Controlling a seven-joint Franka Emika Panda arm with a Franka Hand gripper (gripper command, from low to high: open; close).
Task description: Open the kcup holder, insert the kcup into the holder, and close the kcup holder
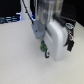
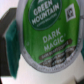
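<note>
The kcup fills the wrist view, its green top printed "Green Mountain Dark Magic" with a pale rim. A teal finger pad presses against its side. In the exterior view my gripper hangs low over the white table, shut on the small green kcup. The kcup holder, a black box, stands right behind my white hand on the exterior view's right. It is mostly hidden by the arm, so I cannot tell whether it is open.
The white table spreads across the exterior view's left and front. Dark clutter sits at the back left. A black cable runs down toward the wrist.
</note>
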